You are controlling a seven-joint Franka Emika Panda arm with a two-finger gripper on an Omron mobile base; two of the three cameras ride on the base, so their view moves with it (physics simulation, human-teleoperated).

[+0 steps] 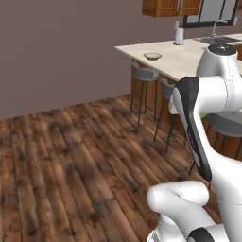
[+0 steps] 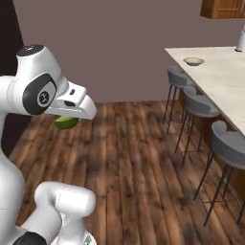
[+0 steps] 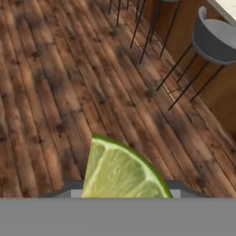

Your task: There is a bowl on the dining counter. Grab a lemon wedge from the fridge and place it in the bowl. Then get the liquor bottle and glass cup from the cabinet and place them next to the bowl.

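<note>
Fingers (image 3: 124,191) closed on the lemon wedge (image 3: 122,170), which fills the space between them in the hand view: pale green-yellow flesh, darker green rind along the upper curved edge, point of the wedge upward in that view. Wedge also seen in the right base view (image 2: 66,122) as a green lump just under the white hand, held in the air well above the floor. Arm: white with dark joints, folded high over its base, hand reaching toward the worktop side in the right base view. Floor (image 3: 60,83): dark brown wooden planks, directly beneath the hand. Stools (image 2: 228,143): grey round seats with low backs on thin dark legs, three in a row along the near side of the dining worktop (image 2: 225,81), the nearest showing in the hand view (image 3: 214,39). Dining worktop: long, beige speckled top on an orange-brown wooden base, well apart from the hand. Bowl (image 2: 193,61): small, shallow, round, on the worktop near its far end, close to the stool-side edge; also in the left base view (image 1: 152,56). Pale upright object (image 1: 178,34): on the worktop beyond the bowl, kind cannot be told. Cabinet (image 1: 170,7): reddish-brown, on the wall above. Wall: plain grey-mauve.
</note>
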